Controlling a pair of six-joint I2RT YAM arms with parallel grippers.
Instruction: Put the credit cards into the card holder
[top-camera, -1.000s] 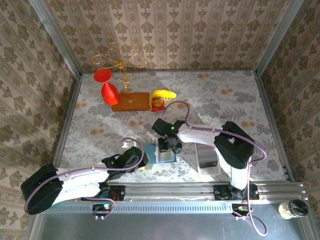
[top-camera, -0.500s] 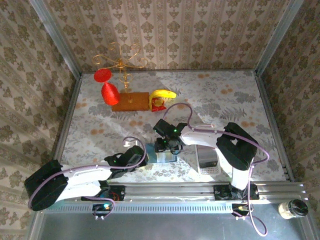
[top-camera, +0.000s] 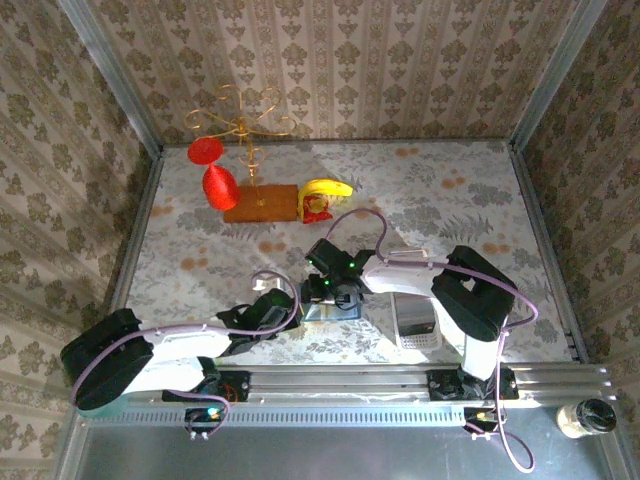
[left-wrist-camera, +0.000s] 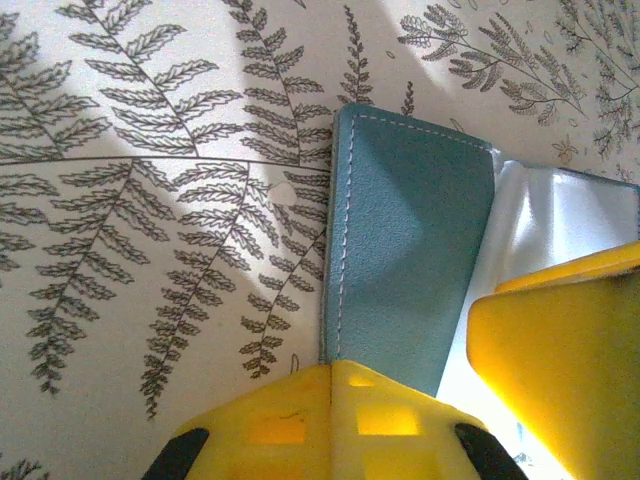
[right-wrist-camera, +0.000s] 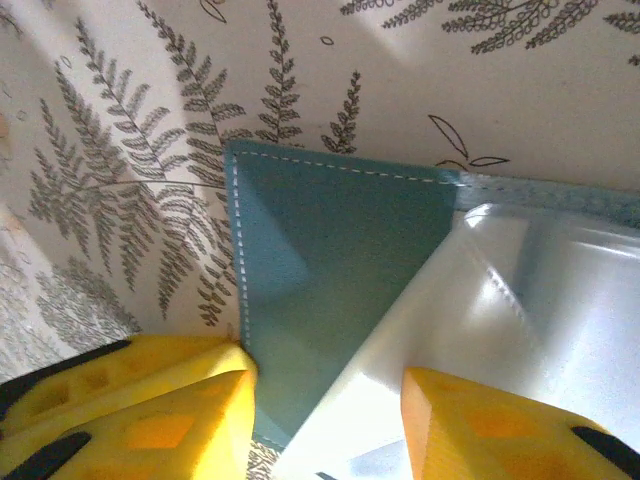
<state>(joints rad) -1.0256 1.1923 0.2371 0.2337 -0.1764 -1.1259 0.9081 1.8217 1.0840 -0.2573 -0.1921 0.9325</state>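
Top view: the card holder (top-camera: 330, 309) lies open on the table, at 3 o'clock from the left gripper (top-camera: 292, 312) and 6 o'clock from the right gripper (top-camera: 335, 293). The credit cards (top-camera: 419, 338) sit at its 4 o'clock, nearer the right arm.
Left wrist: the jaws are pinched on the teal cover, whose stitched edge runs 12 to 6.
Right wrist: the jaws stand parted and straddle the fold, apparently clamping nothing.

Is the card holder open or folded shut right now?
Open. The card holder has its teal cover spread aside, exposing the shiny clear sleeves, as seen in both wrist views.
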